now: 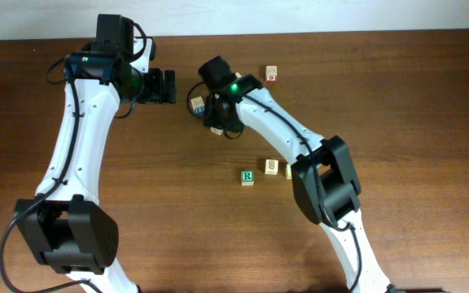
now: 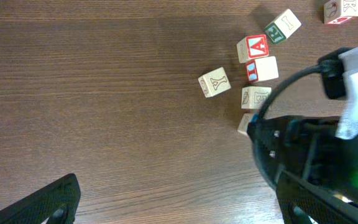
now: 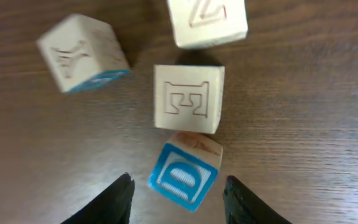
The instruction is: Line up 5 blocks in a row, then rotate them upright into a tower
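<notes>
Near the back middle of a brown wooden worktop (image 1: 414, 122), the right hand (image 3: 179, 182) hangs over a small huddle of pale wooden letter cubes. Its two dark fingers stand partly apart, one on each side of the blue D block (image 3: 183, 169), and a sliver of bare wood shows between the left finger and the block, so it does not appear to be gripped. The blue D block sits askew, one corner turned toward the E block (image 3: 188, 98) directly beyond it; whether the two touch cannot be told. Beyond the E block lies a Z cube (image 3: 207, 22).

The left hand (image 1: 168, 86) hovers to the left of this huddle, its fingers spread wide and holding nothing.

Well apart, toward the front of the worktop, the green R block (image 1: 247, 177) lies flat with a beige block (image 1: 272, 167) just beside it; the right arm partly hides whatever sits next to that.

As for progress, the blue D block looks like the one being worked on now. Nothing visible shows which cubes are already turned, so the count done and the count left cannot be judged.
</notes>
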### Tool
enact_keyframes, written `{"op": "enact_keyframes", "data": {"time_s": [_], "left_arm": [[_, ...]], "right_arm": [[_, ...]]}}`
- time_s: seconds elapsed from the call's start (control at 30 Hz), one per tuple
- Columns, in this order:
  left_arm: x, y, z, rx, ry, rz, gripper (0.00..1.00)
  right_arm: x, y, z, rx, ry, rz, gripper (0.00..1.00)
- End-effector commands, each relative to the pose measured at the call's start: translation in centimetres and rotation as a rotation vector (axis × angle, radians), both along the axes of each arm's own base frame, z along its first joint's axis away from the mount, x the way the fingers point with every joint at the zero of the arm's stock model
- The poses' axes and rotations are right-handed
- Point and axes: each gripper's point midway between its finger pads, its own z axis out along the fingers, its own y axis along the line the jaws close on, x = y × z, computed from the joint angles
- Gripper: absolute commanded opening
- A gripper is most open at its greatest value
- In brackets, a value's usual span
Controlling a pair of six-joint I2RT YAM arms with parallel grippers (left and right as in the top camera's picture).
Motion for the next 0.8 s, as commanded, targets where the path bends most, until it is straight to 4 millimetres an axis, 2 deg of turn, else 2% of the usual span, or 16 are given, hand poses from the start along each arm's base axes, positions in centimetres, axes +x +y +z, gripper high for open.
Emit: {"op": "enact_keyframes", "data": {"time_s": [0.0,0.3,0.47,0.77], "left_arm": [[0.4,0.3,0.8,0.003,-0.021,0.017,0.99],[0.4,0.3,0.8,0.003,-0.021,0.017,0.99],[0.4,0.3,0.8,0.003,-0.021,0.017,0.99],[0.4,0.3,0.8,0.003,-0.021,0.017,0.99]], "right_arm": [[1.0,-0.7,-0.4,-0.035,-0.029,-0.083,0.48],[1.5,-0.4,-1.6,-0.017,-0.055,-0.084,0.50],[1.0,-0.7,-1.9,-0.030,-0.031,-0.082,0.36],[-0.1,-1.3,-2.3,-0.059,0.013,-0.076,0.29]]}}
